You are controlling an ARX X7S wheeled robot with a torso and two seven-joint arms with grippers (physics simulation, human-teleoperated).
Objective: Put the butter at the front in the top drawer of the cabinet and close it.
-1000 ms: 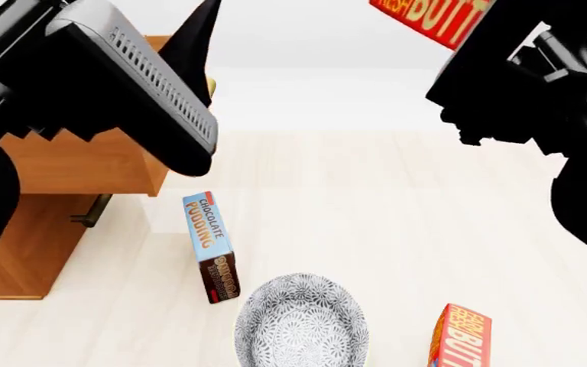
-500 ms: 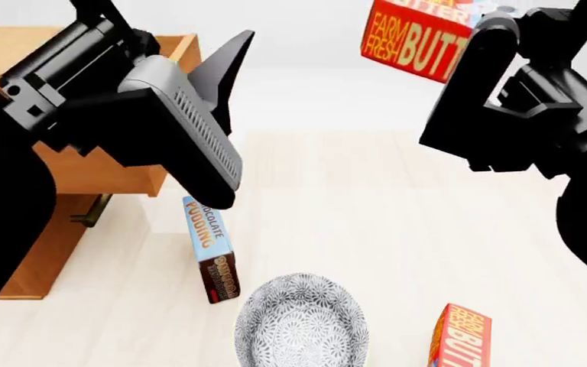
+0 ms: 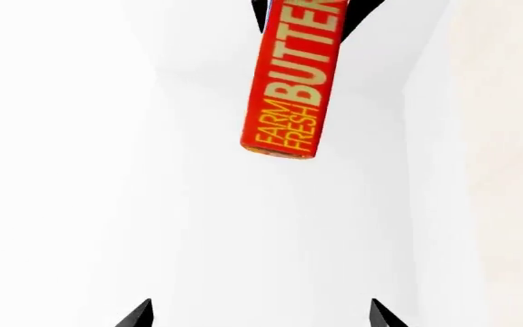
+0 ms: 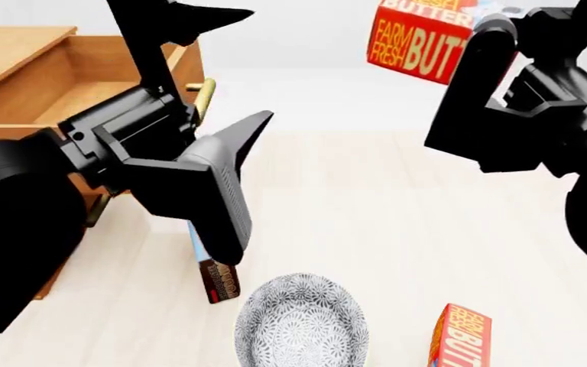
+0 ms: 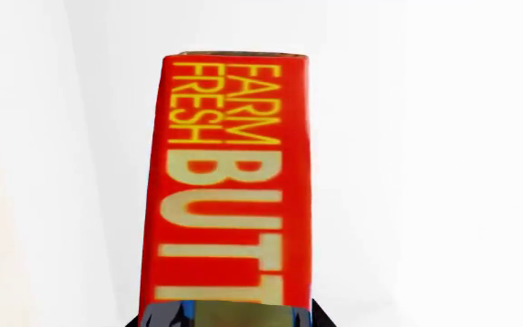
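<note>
Up at the far right, above the surface, your right pincer is clamped on the butter; the open top drawer lies well to its left. The left pincer is spread, empty, nearer.

A bare simulated test space rather than a furnished room: blank white walls meet a pale, wood-grained floor with flat, rendered lighting. Household goods sit directly on that surface, among them a patterned grey bowl, a chocolate pudding box and a red butter carton. An orange-brown wooden cabinet stands at one side, its top drawer pulled open. The groceries and dishware hint at a kitchen-style setup staged for robot manipulation.
</note>
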